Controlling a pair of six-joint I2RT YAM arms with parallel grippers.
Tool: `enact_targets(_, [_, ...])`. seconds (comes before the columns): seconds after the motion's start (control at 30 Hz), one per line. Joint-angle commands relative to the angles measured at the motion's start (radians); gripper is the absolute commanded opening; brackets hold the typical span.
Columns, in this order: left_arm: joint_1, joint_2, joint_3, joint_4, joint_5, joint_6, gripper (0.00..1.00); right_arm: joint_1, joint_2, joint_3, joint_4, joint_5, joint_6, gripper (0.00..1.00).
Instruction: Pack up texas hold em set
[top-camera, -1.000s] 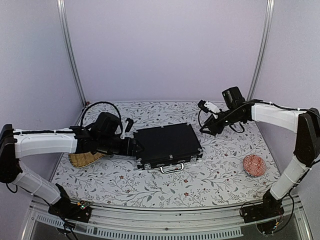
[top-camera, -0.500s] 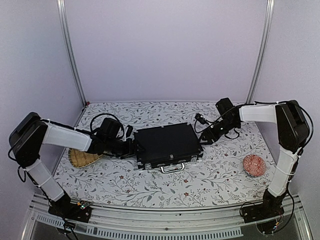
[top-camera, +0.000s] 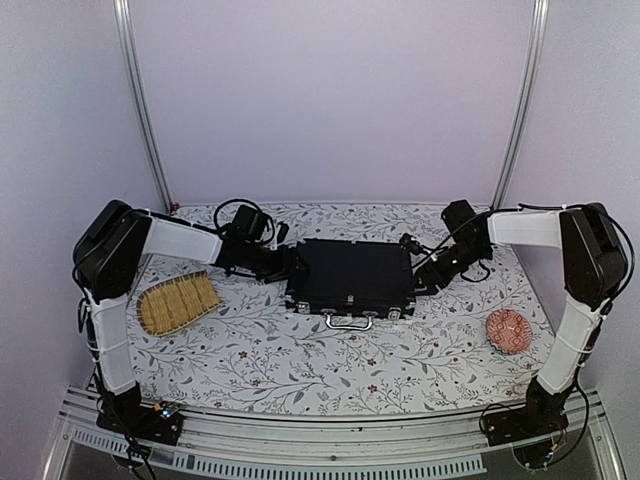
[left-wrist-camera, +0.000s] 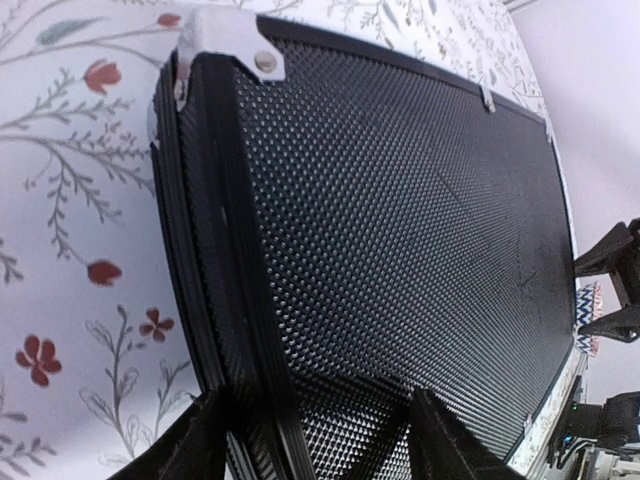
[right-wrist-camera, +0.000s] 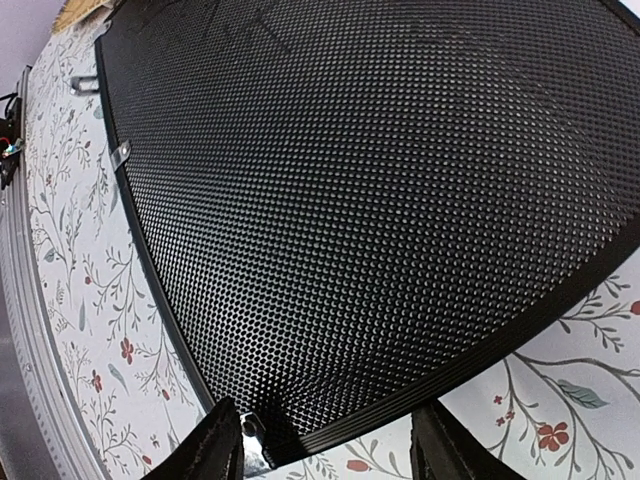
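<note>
**Black case shut, a pincer at each end**

Black and dimpled, the case (top-camera: 350, 278) lies flat in the middle of the flowered tabletop (top-camera: 300, 365), lid down. Its silver handle (top-camera: 348, 321) and latches (top-camera: 305, 309) face the near edge, and its long sides run roughly parallel to that edge.

The left pincer (top-camera: 290, 268) sits low at the case's left end. In the left wrist view its fingers (left-wrist-camera: 200, 445) stand apart, with the case's end wall and the edge of the lid between them. One finger is down by the side wall and the other is over the textured top. The jaws are open. Whether either finger touches the case cannot be told.

The right pincer (top-camera: 420, 272) is at the right end, also low. In the right wrist view its fingers (right-wrist-camera: 215, 445) are spread too, and a metal-capped corner of the case shows in the gap between them. These jaws are open as well, and contact cannot be judged here either.

A straw tray (top-camera: 178, 303) lies on the left of the tabletop, well apart from the case. A red patterned bowl (top-camera: 508, 330) stands near the right edge, clear of the right arm.
</note>
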Motion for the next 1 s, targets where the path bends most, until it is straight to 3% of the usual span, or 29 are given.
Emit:
enact_targets(0.0, [-0.034,0.068,0.061,0.081,0.064,0.061,0.6,0.084,-0.022,-0.034,-0.052,-0.139,-0.048,0.57])
enact_targets(0.2, [-0.012,-0.024,0.033,-0.006,-0.117,0.091,0.65,0.068,-0.081,-0.035,-0.078,-0.018,-0.044,0.58])
enact_targets(0.37, [-0.025,-0.254,-0.057,-0.08,-0.286,0.124,0.68,0.04,-0.15,-0.005,-0.166,0.042,-0.063,0.61])
enact_targets(0.53, [-0.06,-0.404,-0.163,-0.089,-0.274,0.13,0.66,0.04,-0.195,0.087,-0.2,0.102,-0.058,0.62])
enact_targets(0.63, [-0.095,-0.43,-0.207,-0.067,-0.218,0.136,0.55,0.041,-0.191,0.115,-0.169,0.115,-0.046,0.59])
enact_targets(0.7, [-0.117,-0.429,-0.22,-0.065,-0.202,0.143,0.42,0.04,-0.172,0.128,-0.137,0.076,-0.047,0.52])
enact_targets(0.8, [-0.136,-0.415,-0.232,-0.057,-0.171,0.146,0.03,0.041,-0.12,0.148,-0.093,-0.023,-0.05,0.3])
enact_targets(0.87, [-0.144,-0.401,-0.237,-0.053,-0.148,0.147,0.0,0.043,-0.077,0.155,-0.072,-0.084,-0.053,0.15])
enact_targets(0.97, [-0.155,-0.376,-0.24,-0.057,-0.117,0.152,0.0,0.058,-0.012,0.151,-0.049,-0.136,-0.051,0.05])
